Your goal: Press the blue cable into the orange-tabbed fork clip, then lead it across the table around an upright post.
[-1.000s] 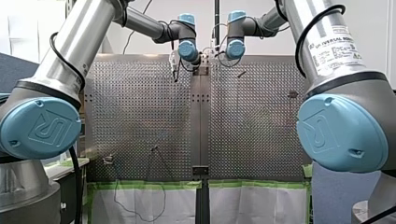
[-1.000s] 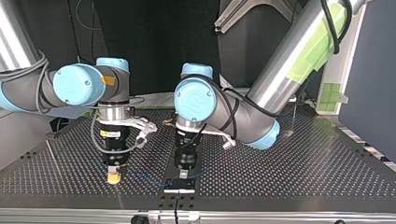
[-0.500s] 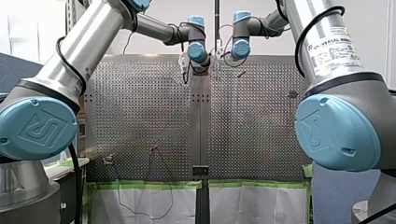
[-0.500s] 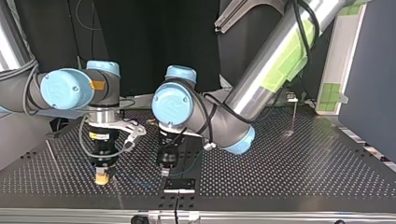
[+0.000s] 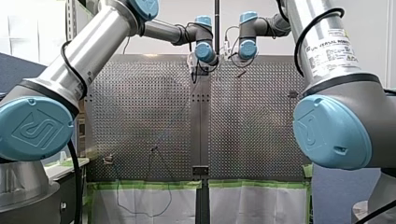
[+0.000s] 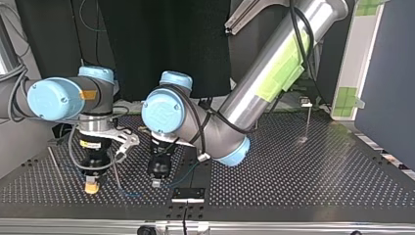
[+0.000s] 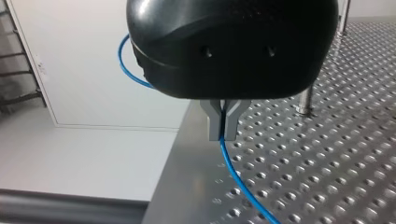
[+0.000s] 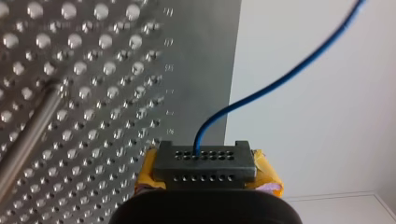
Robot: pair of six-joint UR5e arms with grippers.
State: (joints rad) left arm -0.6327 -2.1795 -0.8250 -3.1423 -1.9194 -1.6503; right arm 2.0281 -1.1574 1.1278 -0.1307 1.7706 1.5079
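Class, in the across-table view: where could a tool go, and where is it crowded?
Free: the table from the thin post to the view's right edge. Crowded: around my left claw, my right claw and the blue cable.

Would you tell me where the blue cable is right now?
The blue cable is pinched in my left tool and my right tool, spanning between them low over the table at the top view's left.
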